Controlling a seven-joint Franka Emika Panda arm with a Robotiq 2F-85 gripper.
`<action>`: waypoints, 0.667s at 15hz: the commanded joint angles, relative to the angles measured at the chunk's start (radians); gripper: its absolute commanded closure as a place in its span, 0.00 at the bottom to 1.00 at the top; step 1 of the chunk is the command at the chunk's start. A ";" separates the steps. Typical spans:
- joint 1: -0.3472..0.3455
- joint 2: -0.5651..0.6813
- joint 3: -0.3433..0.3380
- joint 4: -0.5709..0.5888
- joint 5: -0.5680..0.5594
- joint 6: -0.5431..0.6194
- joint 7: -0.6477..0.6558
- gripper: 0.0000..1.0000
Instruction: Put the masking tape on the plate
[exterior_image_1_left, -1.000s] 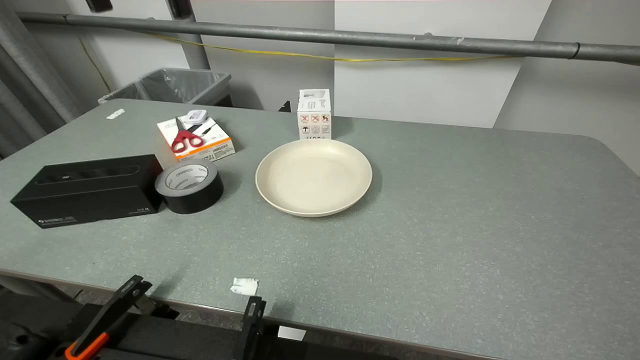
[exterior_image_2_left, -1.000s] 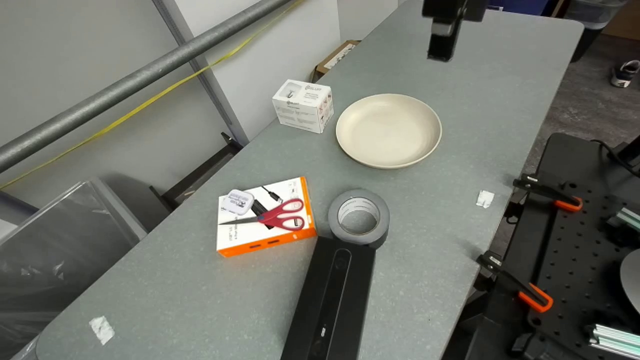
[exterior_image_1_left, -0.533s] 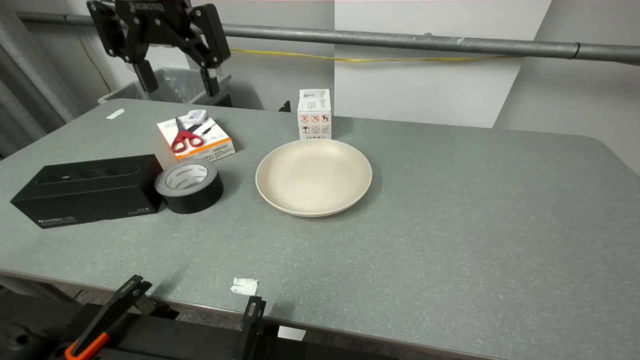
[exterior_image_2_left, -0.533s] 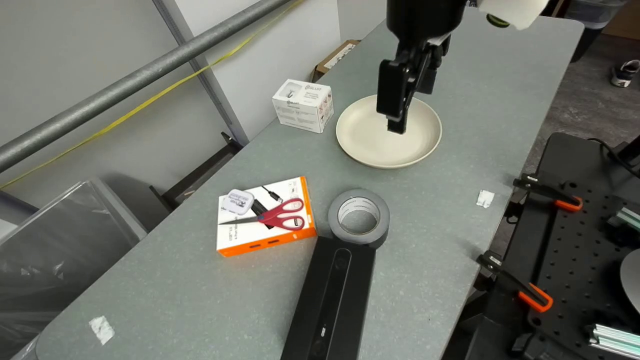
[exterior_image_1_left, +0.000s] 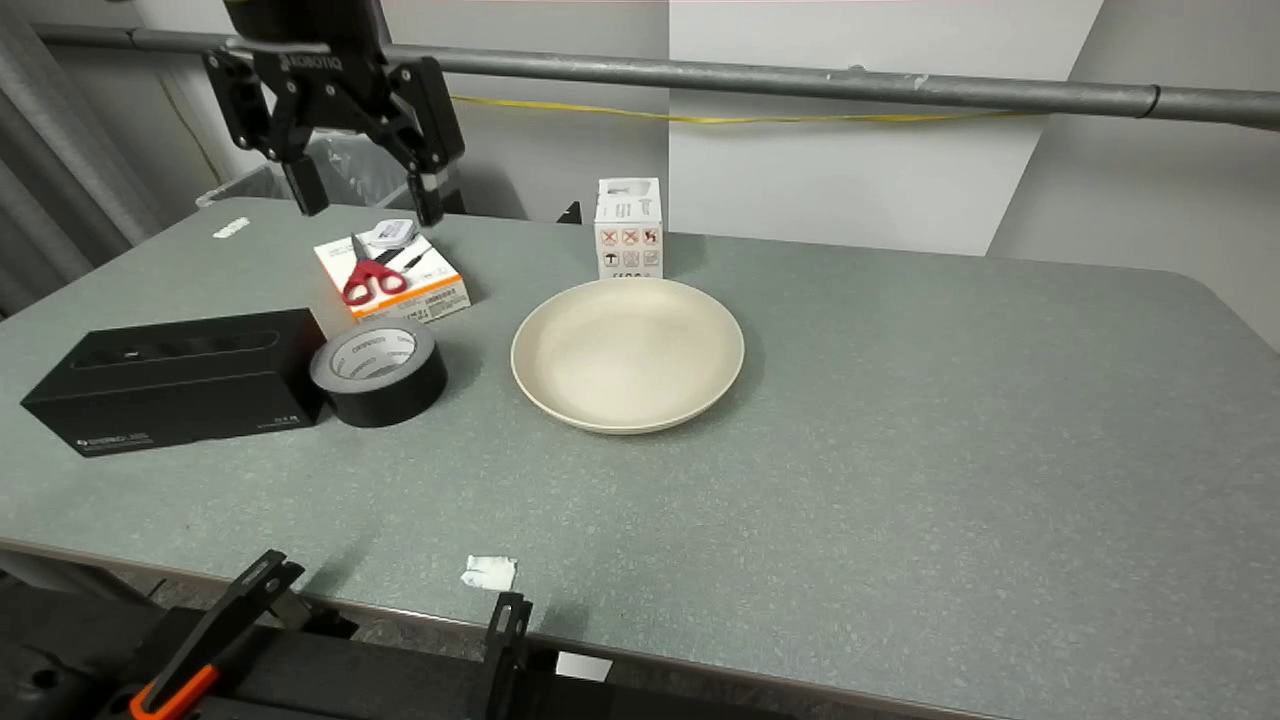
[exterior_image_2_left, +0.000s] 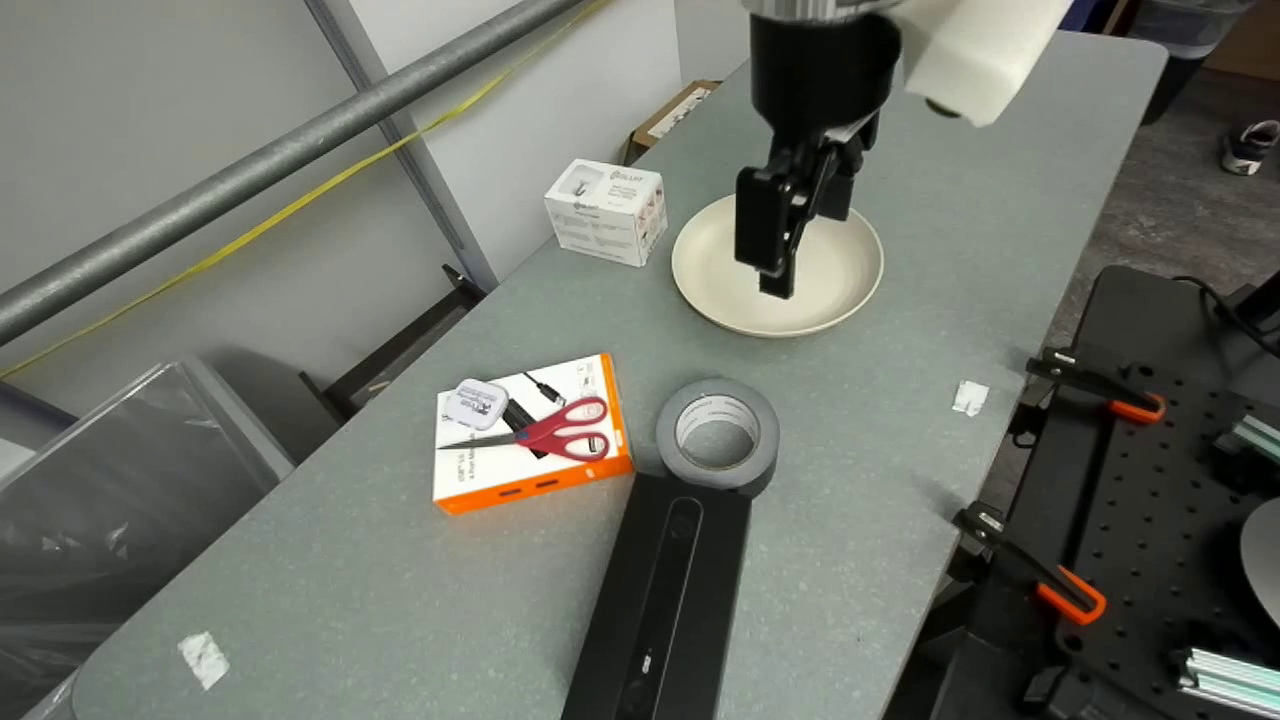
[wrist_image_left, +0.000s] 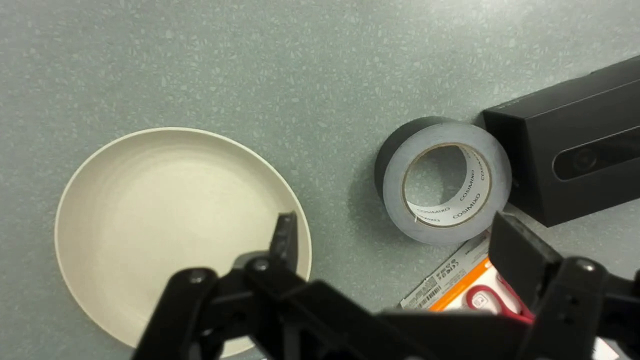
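The masking tape is a black roll with a grey top face and a white printed inner ring. It lies flat in both exterior views (exterior_image_1_left: 388, 402) (exterior_image_2_left: 765, 440) and in the wrist view (wrist_image_left: 472, 196). The cream plate, round with a low rim, sits apart from it in both exterior views (exterior_image_1_left: 627, 355) (exterior_image_2_left: 725, 285) and the wrist view (wrist_image_left: 170, 225). Nothing lies on the plate. My gripper, in both exterior views (exterior_image_1_left: 372, 210) (exterior_image_2_left: 806, 250) and the wrist view (wrist_image_left: 395, 218), is open and empty, well above the table. In the wrist view its left finger shows over the plate's rim and its right finger by the scissors box.
A long black box (exterior_image_1_left: 185, 385) stands against the tape. A white-and-orange box (exterior_image_2_left: 480, 475) with red scissors (exterior_image_2_left: 560, 432) lies beside the tape. A small white box (exterior_image_1_left: 630, 235) stands behind the plate. A lined bin (exterior_image_1_left: 340, 165) stands beyond the table edge.
My gripper has come down into view from above and continues lower, fingers apart. In an exterior view it now hangs in front of the plate. The tape and plate have not moved.
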 joint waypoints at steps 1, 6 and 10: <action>0.013 0.204 0.034 0.038 -0.027 0.186 0.116 0.00; 0.054 0.430 0.027 0.110 -0.070 0.302 0.217 0.00; 0.060 0.438 0.021 0.102 -0.029 0.289 0.170 0.00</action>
